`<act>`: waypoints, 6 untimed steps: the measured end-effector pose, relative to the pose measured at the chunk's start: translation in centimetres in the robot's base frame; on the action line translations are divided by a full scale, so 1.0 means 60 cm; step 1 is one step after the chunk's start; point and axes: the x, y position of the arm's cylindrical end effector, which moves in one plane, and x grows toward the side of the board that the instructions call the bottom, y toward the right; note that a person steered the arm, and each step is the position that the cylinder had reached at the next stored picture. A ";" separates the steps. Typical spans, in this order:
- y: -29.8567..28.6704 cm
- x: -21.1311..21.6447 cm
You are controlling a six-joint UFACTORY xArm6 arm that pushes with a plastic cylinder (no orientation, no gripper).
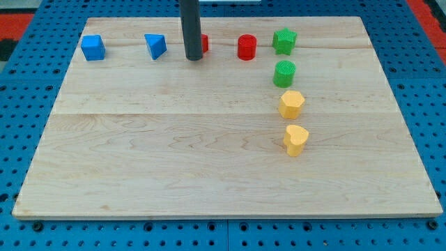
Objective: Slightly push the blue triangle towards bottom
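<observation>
The blue triangle point(156, 46) lies near the board's top edge, left of centre. My tip point(193, 58) rests on the board just to the triangle's right, a small gap away from it. The dark rod rises straight up out of the view and hides most of a red block point(204, 44) right behind it. A blue cube point(93, 48) sits further to the view's left on the same row.
A red cylinder point(247, 47) and a green star point(284, 41) continue the top row to the right. Below the star stand a green cylinder point(284, 73), a yellow hexagon-like block point(292, 104) and a yellow heart-like block point(295, 139). The wooden board point(209, 167) lies on a blue pegboard.
</observation>
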 end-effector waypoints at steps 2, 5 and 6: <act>-0.071 0.211; -0.045 -0.037; -0.137 -0.046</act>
